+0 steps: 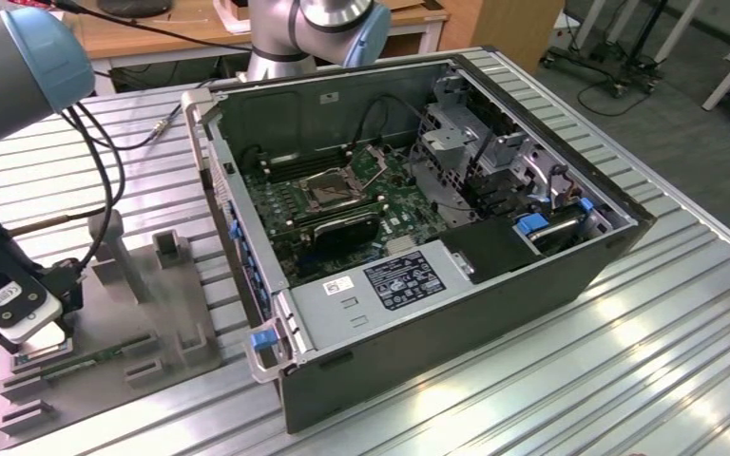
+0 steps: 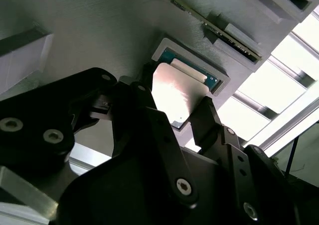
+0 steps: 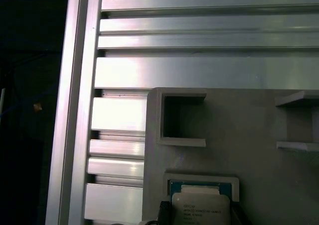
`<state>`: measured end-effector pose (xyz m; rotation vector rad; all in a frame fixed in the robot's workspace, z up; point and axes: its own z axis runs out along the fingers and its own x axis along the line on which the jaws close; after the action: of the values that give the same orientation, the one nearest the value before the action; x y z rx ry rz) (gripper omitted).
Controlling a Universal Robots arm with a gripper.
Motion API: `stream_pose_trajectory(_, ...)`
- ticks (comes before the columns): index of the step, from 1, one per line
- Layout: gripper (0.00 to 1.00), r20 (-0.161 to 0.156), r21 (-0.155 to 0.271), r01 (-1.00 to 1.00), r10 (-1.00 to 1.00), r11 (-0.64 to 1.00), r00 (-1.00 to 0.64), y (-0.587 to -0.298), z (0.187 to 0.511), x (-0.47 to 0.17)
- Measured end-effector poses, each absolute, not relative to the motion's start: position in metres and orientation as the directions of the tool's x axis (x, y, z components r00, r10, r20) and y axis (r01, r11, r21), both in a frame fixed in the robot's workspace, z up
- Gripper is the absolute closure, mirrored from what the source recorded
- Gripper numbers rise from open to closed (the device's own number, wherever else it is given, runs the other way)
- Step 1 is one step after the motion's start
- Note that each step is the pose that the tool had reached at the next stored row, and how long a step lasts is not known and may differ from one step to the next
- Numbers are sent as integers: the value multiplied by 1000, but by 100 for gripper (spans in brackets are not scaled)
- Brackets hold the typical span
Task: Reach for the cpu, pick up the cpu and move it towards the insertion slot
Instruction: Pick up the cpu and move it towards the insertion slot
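Silvery cpu (image 3: 200, 210) bearing small dark print sits in fixture (image 3: 239, 130), under hand (image 2: 177, 92).

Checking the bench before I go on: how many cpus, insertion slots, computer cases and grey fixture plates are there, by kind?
cpu: 1
insertion slot: 1
computer case: 1
grey fixture plate: 1
Total: 4

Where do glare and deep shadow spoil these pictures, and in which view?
Second wrist view: the cpu shines nearly white on top, the table behind is washed out, and the pincer is a dark mass in front. First wrist view: the table's slats gleam, and beyond its edge all is black. Exterior view: bright streaks lie on the table beside the computer case.
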<state>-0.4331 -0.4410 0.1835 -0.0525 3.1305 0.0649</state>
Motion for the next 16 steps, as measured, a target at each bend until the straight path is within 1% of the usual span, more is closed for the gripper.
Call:
stream_pose_trajectory(4,46,-11,41,-34,-33,999,-999,-441,186,-433)
stream_pose_trajectory(16,46,-11,41,-34,-33,999,-999,-441,217,-433)
